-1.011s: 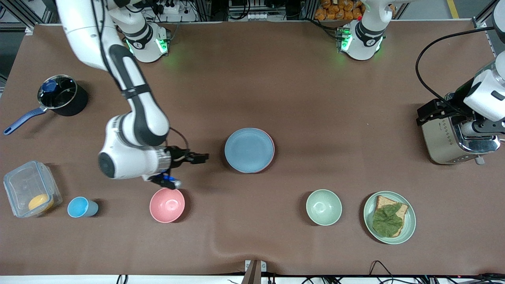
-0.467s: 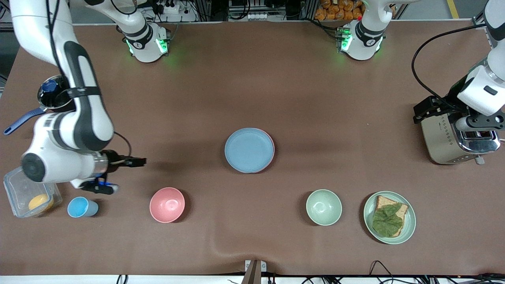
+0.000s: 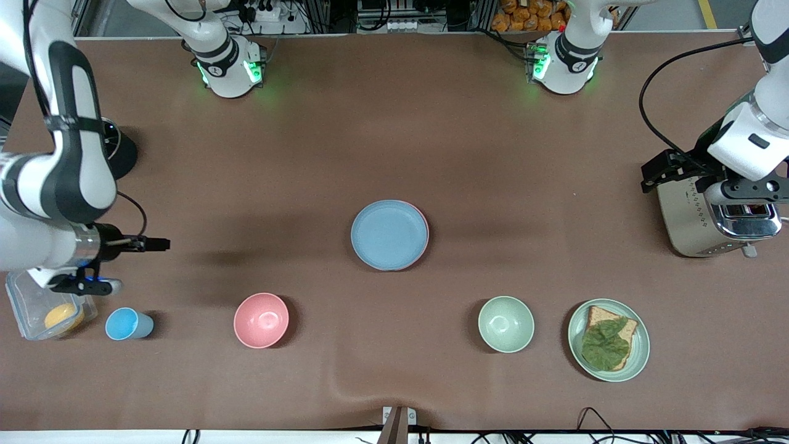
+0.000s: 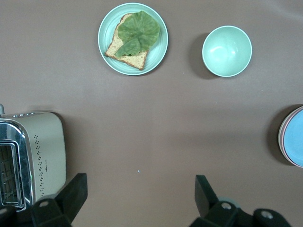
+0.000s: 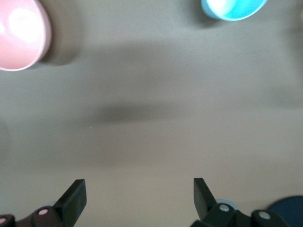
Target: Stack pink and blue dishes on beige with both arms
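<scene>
The light blue plate point(image 3: 388, 234) lies in the middle of the table on top of the pink plate point(image 3: 426, 239), of which only a thin rim shows. Both appear again at the edge of the left wrist view, blue plate point(image 4: 296, 139) over pink rim point(image 4: 282, 142). No beige plate is visible; I cannot tell whether it lies under the stack. My right gripper point(image 3: 161, 244) point(image 5: 139, 187) hangs open and empty over bare table at the right arm's end. My left gripper point(image 3: 648, 175) point(image 4: 139, 182) is open and empty beside the toaster.
A pink bowl point(image 3: 261, 320), a blue cup point(image 3: 126, 324) and a clear box point(image 3: 24, 296) sit near the right gripper. A green bowl point(image 3: 506, 324), a green plate point(image 3: 641, 345) with toast, and a toaster point(image 3: 690, 216) stand at the left arm's end.
My right arm has swung away from the plate stack to its own end of the table, now covering most of the pot. The left arm has drifted slightly over the toaster.
</scene>
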